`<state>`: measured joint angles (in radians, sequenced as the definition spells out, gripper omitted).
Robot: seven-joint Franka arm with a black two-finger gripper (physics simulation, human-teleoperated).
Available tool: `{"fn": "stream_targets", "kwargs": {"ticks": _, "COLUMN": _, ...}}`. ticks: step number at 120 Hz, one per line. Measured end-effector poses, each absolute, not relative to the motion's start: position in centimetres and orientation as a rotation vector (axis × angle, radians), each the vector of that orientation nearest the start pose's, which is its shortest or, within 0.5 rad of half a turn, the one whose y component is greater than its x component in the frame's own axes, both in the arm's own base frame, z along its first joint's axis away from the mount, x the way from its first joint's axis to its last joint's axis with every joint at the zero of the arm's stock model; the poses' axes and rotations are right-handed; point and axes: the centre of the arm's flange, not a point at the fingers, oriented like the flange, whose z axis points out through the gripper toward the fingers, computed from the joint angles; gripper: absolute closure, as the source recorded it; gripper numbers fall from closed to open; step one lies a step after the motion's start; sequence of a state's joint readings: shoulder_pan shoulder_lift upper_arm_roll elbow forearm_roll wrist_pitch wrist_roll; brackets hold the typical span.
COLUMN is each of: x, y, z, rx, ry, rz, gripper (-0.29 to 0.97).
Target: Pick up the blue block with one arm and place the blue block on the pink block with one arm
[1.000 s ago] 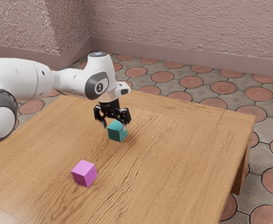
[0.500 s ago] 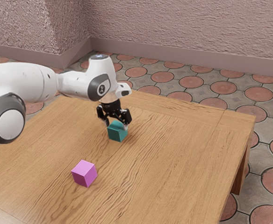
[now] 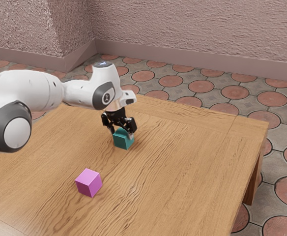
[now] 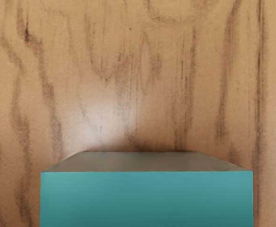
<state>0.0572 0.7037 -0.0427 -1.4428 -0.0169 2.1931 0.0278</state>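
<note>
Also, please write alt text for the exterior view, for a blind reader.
A white robot arm's gripper hangs right over a blue-green block on a wooden table. A pink block sits apart, nearer the camera.

The exterior view gives you bright, soft and even light on the table. It falls from above: the pink block has a pale top and darker sides, and the white arm is shaded underneath. The blue block throws a faint soft shadow toward the exterior view's right. In the wrist view its side is dull grey, with a dim patch on the wood just beyond it.
</note>
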Motion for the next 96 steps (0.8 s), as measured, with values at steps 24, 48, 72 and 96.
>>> {"fn": "stream_targets", "kwargs": {"ticks": 24, "x": 72.7, "y": 1.3, "z": 25.6, "rx": -3.187, "ry": 0.015, "rz": -0.051, "gripper": 0.00}}
{"fn": "stream_targets", "kwargs": {"ticks": 48, "x": 72.7, "y": 1.2, "z": 25.4, "rx": -3.202, "ry": 0.010, "rz": -0.059, "gripper": 0.20}}
{"fn": "stream_targets", "kwargs": {"ticks": 72, "x": 71.0, "y": 0.5, "z": 28.6, "rx": -3.201, "ry": 0.008, "rz": -0.081, "gripper": 0.35}}
{"fn": "stream_targets", "kwargs": {"ticks": 96, "x": 55.7, "y": 0.9, "z": 35.1, "rx": -3.148, "ry": -0.103, "rz": 0.026, "gripper": 0.36}}
